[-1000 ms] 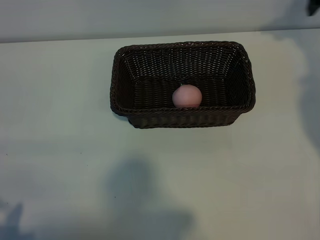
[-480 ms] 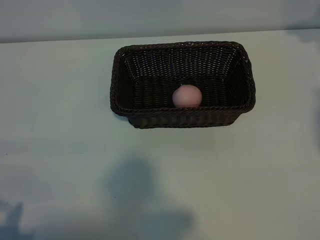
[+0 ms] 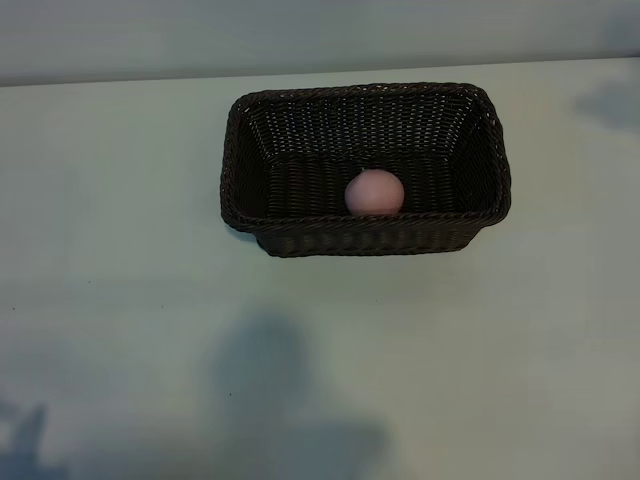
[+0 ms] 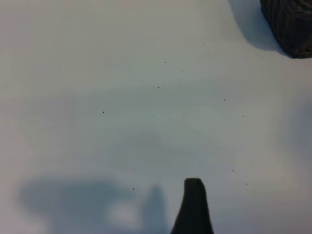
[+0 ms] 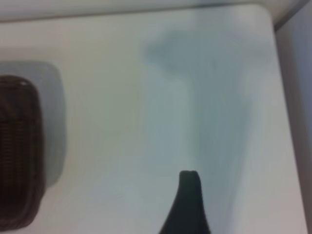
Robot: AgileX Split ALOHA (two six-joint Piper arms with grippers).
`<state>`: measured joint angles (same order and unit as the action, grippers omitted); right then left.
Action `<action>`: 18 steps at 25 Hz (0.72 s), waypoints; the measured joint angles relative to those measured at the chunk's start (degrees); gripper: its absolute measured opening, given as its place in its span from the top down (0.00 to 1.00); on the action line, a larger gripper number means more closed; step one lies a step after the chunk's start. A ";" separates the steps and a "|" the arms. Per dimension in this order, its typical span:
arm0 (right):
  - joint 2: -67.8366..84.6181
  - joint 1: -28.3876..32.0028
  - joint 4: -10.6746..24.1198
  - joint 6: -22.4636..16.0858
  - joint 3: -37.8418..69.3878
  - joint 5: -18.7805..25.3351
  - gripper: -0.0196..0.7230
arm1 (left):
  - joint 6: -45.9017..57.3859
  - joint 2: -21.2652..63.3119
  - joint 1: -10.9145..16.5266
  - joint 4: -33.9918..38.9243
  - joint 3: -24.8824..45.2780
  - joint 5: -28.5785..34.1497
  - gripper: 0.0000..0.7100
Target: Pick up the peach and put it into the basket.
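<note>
The peach (image 3: 375, 192), small, round and pale pink, lies inside the dark-brown wicker basket (image 3: 250, 150) against its near wall. Neither arm shows in the exterior view. My left gripper (image 4: 161, 228) hangs open over bare table, apart from the basket's corner (image 4: 290, 24); only one dark fingertip (image 4: 193, 192) shows and nothing is held. My right gripper (image 5: 158, 229) is open too, with one fingertip (image 5: 189, 187) in view above bare table. It is well away from the basket's end (image 5: 17, 161).
The pale table (image 3: 120, 300) runs round the basket on every side, with arm shadows (image 3: 265, 380) on its near part. In the right wrist view the table's corner and edge (image 5: 273, 29) lie beyond the gripper.
A dark bit of the right arm at the exterior view's top right corner has gone out of view and its shadow has shrunk. Peach and basket have not moved.
</note>
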<state>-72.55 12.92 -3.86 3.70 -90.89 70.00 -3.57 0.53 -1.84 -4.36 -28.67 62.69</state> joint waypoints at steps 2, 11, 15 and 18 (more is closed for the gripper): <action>6.93 0.00 -0.65 0.00 2.57 0.05 0.17 | -0.12 0.00 0.00 0.00 0.00 0.00 0.17; 40.85 -0.09 -0.78 0.00 19.82 0.00 0.17 | -0.12 0.00 0.00 0.00 0.00 0.00 0.17; 52.40 -3.13 -0.73 0.00 28.83 -2.82 0.17 | -0.12 0.00 0.00 0.00 0.00 0.00 0.17; 60.24 -4.87 -0.77 -0.06 35.10 -4.59 0.17 | -0.12 0.00 0.00 0.00 0.00 0.00 0.17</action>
<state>-12.31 8.05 -4.63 3.64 -55.80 65.41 -3.70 0.53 -1.84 -4.36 -28.67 62.69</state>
